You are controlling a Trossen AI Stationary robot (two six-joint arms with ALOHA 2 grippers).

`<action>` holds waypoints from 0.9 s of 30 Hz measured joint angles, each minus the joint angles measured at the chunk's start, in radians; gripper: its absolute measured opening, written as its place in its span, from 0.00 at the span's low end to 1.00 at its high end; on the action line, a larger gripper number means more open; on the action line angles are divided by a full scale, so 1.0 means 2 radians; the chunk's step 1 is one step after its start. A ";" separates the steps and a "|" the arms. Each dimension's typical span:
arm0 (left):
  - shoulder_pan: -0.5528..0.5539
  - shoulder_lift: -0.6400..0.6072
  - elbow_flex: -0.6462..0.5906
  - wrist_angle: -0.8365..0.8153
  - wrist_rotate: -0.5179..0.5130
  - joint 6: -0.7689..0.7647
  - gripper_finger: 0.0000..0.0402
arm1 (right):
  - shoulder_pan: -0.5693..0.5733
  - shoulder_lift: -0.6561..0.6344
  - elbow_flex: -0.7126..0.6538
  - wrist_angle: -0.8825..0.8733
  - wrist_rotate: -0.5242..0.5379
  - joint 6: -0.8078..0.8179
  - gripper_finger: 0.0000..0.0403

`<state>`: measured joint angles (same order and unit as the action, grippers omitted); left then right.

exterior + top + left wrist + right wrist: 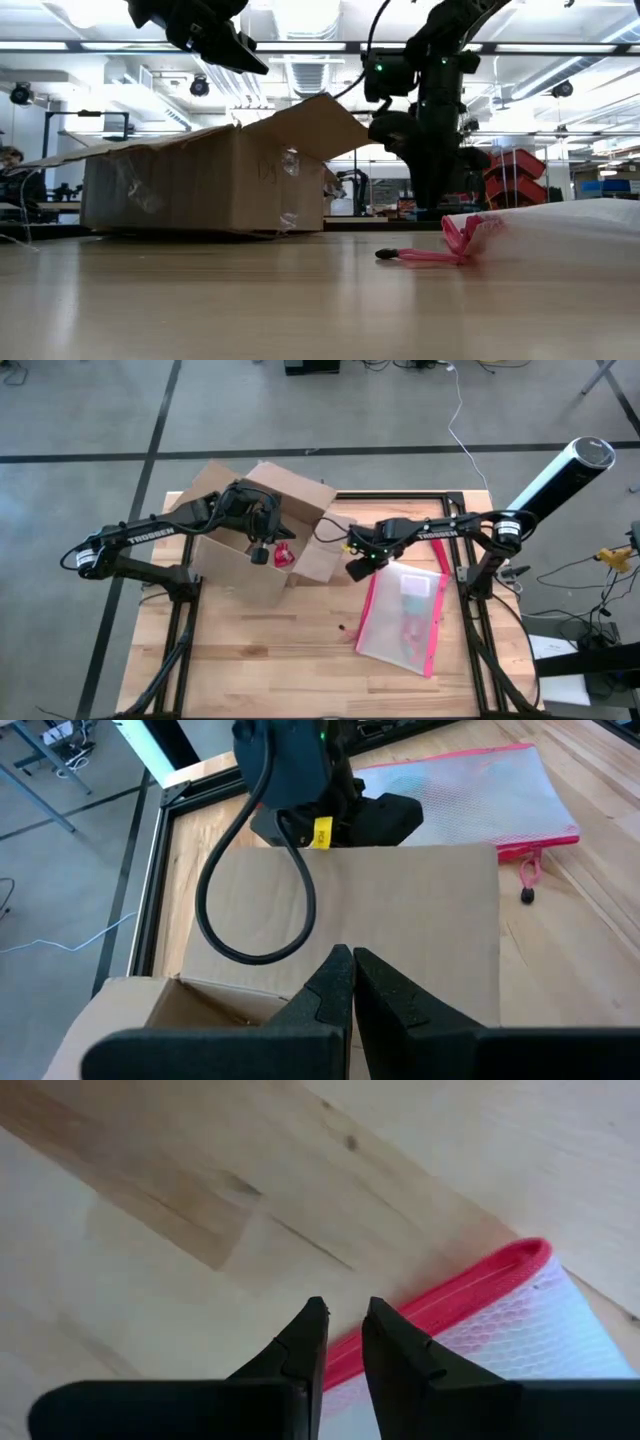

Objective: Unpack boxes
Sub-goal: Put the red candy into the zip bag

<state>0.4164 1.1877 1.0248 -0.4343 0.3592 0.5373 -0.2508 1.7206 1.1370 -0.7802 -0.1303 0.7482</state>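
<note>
The brown cardboard box (250,530) rests on its base at the table's far left, its flaps open. One flap (320,125) slants up toward the right. Something red (283,555) shows inside the box. My left gripper (262,548) hangs above the open box, shut and empty, its fingertips (350,965) over a flap. My right gripper (358,568) hovers just right of the box over the pink-edged pouch's (405,618) far left corner. Its fingers (343,1320) stand a narrow gap apart above the pink edge (450,1295), holding nothing.
The translucent pouch (550,228) lies flat at the table's right, its pink zip pull (420,257) pointing toward the box. Black frame rails (460,560) run along the table's far and side edges. Bare wood (280,660) spreads across the near half.
</note>
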 joint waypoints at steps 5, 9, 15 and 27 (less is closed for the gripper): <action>0.000 0.000 0.000 0.000 0.000 0.000 0.00 | -0.012 0.000 -0.013 0.001 0.000 -0.016 0.11; 0.000 0.000 0.002 0.000 0.000 -0.002 0.00 | -0.019 0.005 -0.018 0.003 0.000 -0.027 0.11; 0.000 0.000 0.002 0.000 0.000 -0.002 0.00 | -0.022 0.012 -0.012 0.019 -0.009 -0.039 0.11; 0.000 0.000 0.003 0.000 0.000 -0.004 0.00 | -0.022 0.043 -0.007 -0.014 -0.044 -0.073 0.11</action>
<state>0.4164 1.1877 1.0306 -0.4343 0.3588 0.5301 -0.2947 1.8061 1.1239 -0.8088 -0.2177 0.6019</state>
